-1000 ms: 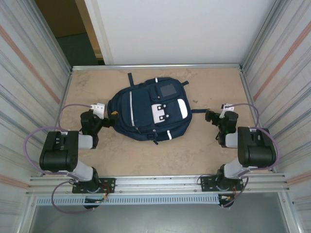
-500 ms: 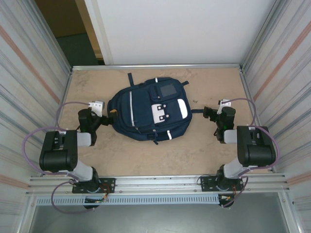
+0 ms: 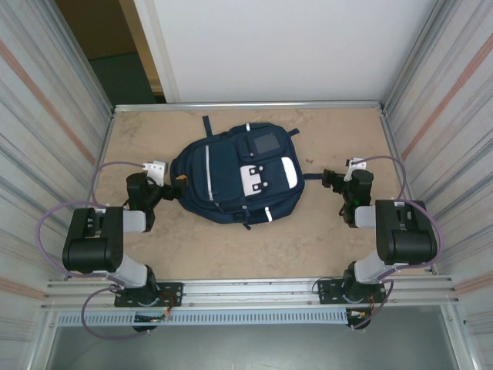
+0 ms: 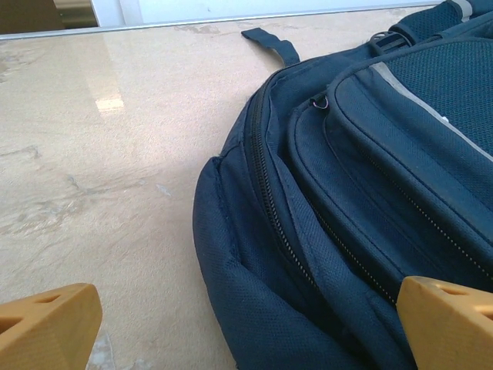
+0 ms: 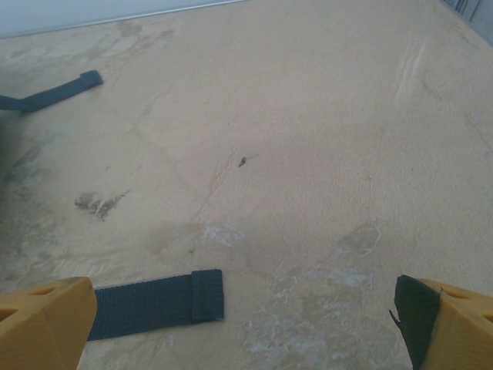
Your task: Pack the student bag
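Note:
The student bag (image 3: 235,173), navy with white stripes and a grey patch, lies flat in the middle of the table. My left gripper (image 3: 176,187) is at its left edge, open. In the left wrist view the bag's (image 4: 347,193) zipped side bulges between the left gripper's (image 4: 246,331) yellow fingertips (image 4: 46,327). My right gripper (image 3: 330,183) stands open just right of the bag. A loose dark strap end (image 5: 158,302) lies flat on the table between the right gripper's (image 5: 246,327) fingertips (image 5: 42,324), untouched.
The beige table (image 3: 308,231) is boxed in by corrugated metal walls on the left (image 3: 46,154) and right (image 3: 447,139), with a white panel (image 3: 285,46) behind. A second strap (image 5: 58,91) trails on the table farther off. Bare tabletop lies around the bag.
Both wrists shifted slightly toward the far side a second ago and have since held still. The bag has not moved, and both grippers stay open.

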Controlling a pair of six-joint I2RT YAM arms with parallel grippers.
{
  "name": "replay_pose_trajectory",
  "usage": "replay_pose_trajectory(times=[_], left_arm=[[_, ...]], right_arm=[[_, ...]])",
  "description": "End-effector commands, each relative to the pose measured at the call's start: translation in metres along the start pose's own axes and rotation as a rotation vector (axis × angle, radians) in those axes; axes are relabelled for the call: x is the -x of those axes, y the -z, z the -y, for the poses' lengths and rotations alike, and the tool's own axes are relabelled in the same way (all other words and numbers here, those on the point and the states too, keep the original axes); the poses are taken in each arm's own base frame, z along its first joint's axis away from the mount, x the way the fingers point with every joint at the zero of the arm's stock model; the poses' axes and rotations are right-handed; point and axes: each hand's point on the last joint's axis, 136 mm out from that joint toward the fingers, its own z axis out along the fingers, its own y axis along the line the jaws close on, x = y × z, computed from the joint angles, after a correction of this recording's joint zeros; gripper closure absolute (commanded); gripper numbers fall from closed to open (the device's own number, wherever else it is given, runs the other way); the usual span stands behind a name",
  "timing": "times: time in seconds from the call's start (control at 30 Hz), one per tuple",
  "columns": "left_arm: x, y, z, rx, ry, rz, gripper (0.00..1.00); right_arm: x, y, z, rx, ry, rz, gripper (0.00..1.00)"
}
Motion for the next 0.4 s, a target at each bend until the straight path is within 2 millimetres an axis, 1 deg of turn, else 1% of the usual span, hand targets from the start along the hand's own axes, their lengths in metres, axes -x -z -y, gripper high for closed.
replay_pose_trajectory(times=[0.0,0.37], left_arm=[[0.0119,-0.0017,-0.0020,0.010,-0.013,0.026,0.01],[0.0119,-0.0017,-0.0021,0.010,-0.013,0.027,0.01]], right_arm=[[0.0075,-0.0014,0.0007,-0.016,0.029,0.015,0.01],[0.0078,-0.0014,-0.0001,-0.003,0.025,0.014,0.01]])
